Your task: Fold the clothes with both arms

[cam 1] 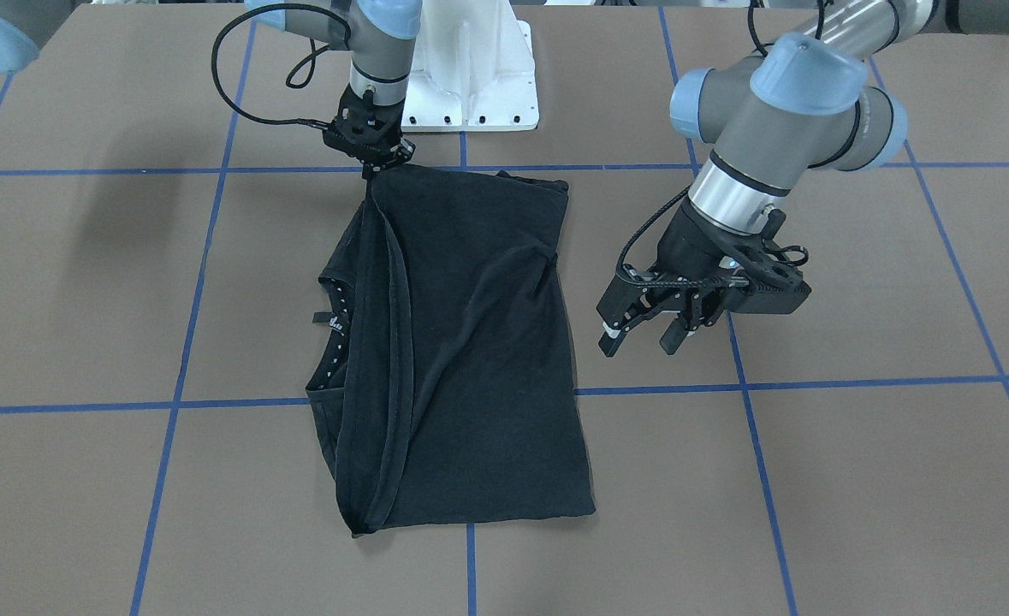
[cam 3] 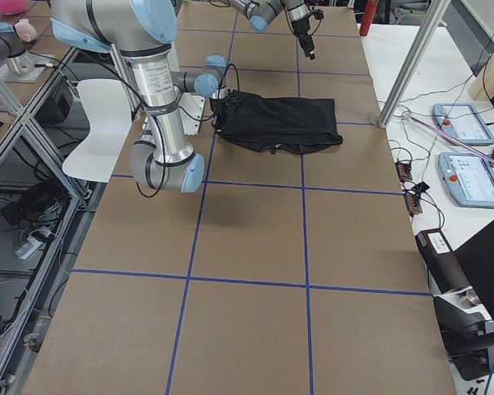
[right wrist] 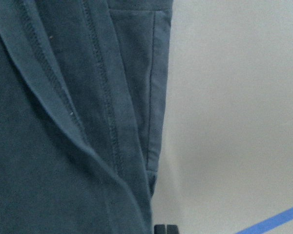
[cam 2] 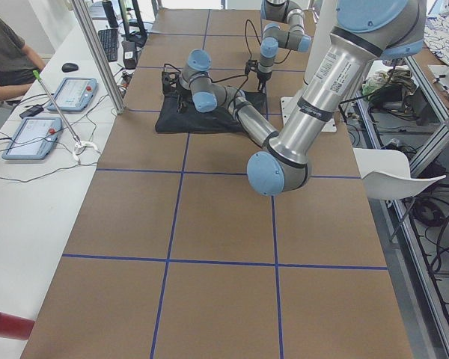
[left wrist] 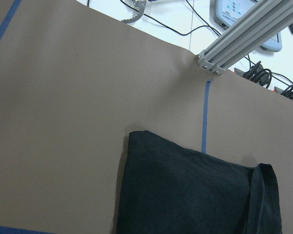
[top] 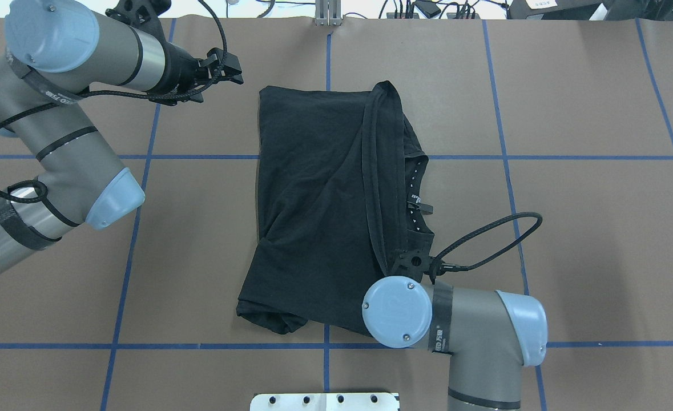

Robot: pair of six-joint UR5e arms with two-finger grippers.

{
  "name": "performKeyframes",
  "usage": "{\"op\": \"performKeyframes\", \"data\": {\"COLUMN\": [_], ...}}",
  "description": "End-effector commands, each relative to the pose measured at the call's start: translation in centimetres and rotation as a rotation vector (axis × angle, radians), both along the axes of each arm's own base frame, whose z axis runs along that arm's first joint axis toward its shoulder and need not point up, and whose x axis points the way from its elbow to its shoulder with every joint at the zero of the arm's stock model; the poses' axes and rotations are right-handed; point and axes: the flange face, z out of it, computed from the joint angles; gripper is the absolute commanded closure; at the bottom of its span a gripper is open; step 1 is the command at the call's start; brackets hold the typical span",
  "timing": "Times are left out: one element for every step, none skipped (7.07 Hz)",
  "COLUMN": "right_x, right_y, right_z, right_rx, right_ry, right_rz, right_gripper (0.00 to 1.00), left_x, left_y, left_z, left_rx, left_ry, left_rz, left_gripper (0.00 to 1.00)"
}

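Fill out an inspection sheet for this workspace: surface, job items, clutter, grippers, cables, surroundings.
Surface: brown table with a grid of blue tape lines.
Job's things: black T-shirt lying folded lengthwise, its collar and label showing along one edge; no print visible.
Clutter: nothing seen on the table.
Grippers: right gripper is shut on the T-shirt's corner nearest the base; left gripper is open, raised beside the shirt and not touching it.
Cables: a black cable loop at the right wrist hangs over bare table; another cable loop wraps the left arm.
Surroundings: white base pedestal; side desk with control tablets; a seated person.
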Motion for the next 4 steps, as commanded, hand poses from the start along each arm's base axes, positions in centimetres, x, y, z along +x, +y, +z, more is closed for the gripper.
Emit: {"op": "performKeyframes", "data": {"right_x": [1.9, 1.8, 1.4, 0.5], "right_y": [-0.8, -1.2, -2.3, -3.8], "right_z": [-0.9, -1.3, -1.3, -0.7], "right_rx": [-0.004, -0.056, -0.059, -0.015], "right_ry": [-0.038, -0.099, -0.134, -0.098], "right_rz": [0.046, 0.153, 0.176, 0.118], "right_gripper": [0.0, 0.0, 0.0, 0.0], "left_x": [0.2, 0.3, 0.3, 0.3], "left_y": [-0.1, -0.1, -0.1, -0.1], "left_z": [0.3, 0.3, 0.3, 0.3], "left_rx": [-0.005, -0.006, -0.006, -0.004], "left_ry": [-0.006, -0.006, -0.006, -0.006], "left_rz": [0.001, 0.001, 0.001, 0.002], "left_gripper": [0.09, 0.09, 0.09, 0.09]}}
